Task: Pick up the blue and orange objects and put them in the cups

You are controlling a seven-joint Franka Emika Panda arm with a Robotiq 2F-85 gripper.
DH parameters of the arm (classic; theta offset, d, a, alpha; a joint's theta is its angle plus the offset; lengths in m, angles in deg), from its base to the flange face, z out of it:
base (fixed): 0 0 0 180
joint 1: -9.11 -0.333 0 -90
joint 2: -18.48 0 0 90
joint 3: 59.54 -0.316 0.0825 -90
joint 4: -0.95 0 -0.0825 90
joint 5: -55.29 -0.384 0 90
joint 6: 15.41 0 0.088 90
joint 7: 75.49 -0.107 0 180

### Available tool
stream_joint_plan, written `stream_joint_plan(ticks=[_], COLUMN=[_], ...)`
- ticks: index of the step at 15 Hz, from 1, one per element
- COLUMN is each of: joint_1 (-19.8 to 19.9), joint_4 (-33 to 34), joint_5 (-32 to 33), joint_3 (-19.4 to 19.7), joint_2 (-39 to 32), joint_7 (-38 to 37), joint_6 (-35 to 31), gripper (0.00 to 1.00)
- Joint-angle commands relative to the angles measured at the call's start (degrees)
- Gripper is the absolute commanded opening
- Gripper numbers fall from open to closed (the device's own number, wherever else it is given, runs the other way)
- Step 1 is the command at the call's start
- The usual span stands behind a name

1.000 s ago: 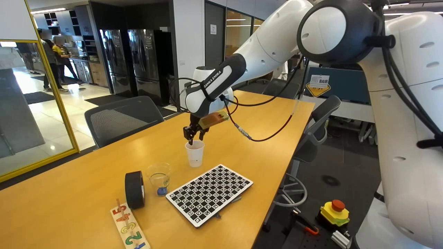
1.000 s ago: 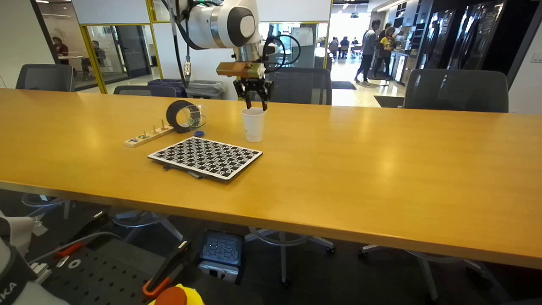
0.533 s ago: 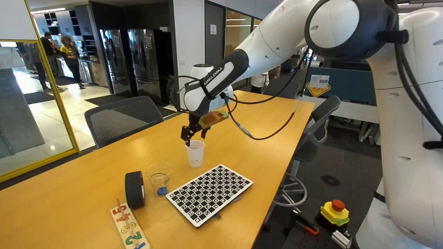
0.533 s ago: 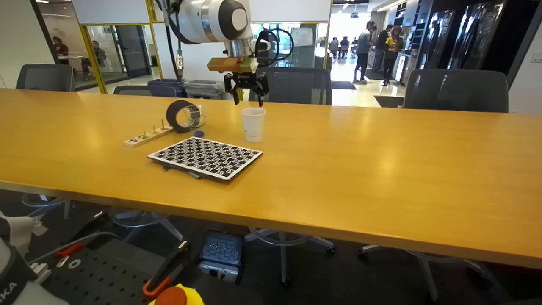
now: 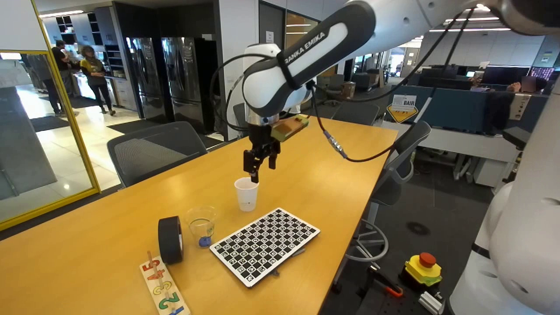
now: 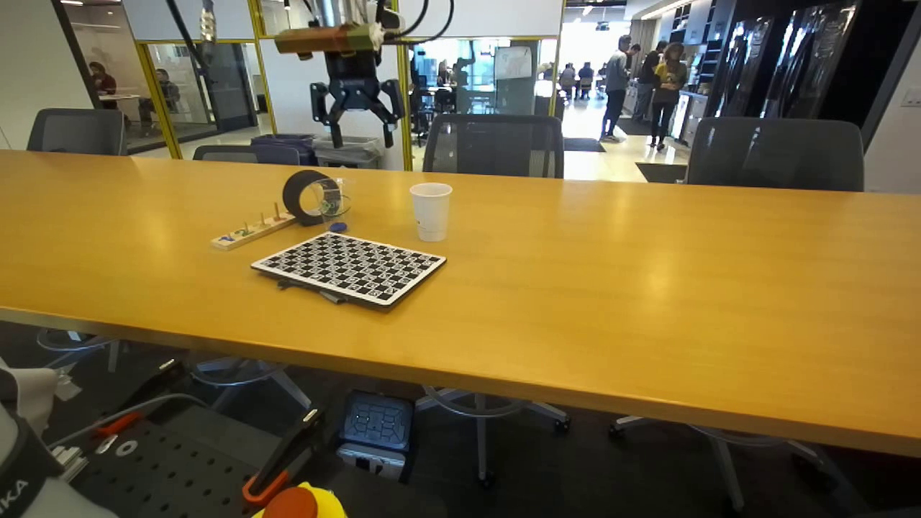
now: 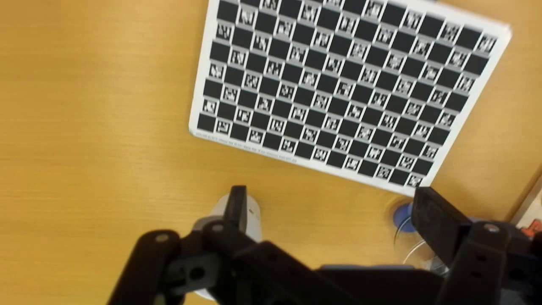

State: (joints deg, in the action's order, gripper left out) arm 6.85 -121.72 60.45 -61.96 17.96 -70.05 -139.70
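Over that worktop [image 6: 647, 302] hung the claw [image 6: 363, 139], wide-spread and empty, liable to topple the white paper cup [image 6: 432, 214] if lowered askew.

White arm [image 5: 393, 26] fitted with a black gripper [image 6: 363, 138]
The shell [image 5: 262, 85] is broken by a black panel [image 5: 363, 22], printed with the letters "RANKA EMIKA" [image 5: 305, 47], and is bound by a black strap [image 5: 285, 70]. The wrist [image 5: 262, 119] is ringed in silver metal; an orange-brown and olive-green box [image 5: 288, 128] is mounted there. Black cables [image 5: 361, 161] are joined by a silvery connector [image 5: 335, 144]. The angular links [image 7: 476, 256] are dotted with round screw heads [image 7: 491, 228].
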Motion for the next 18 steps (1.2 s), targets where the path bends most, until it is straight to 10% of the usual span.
stream_joint_plan(ticks=[1,18], joint_1=[-1.05,-2.85], joint_4=[-7.82,-33.34], joint_5=[2.60,-2.19], joint_3=[-1.12,3.19], joint_2=[13.71,57.96], joint_7=[0.72,2.80], joint_6=[8.77,19.89], gripper=[1.00,1.00])
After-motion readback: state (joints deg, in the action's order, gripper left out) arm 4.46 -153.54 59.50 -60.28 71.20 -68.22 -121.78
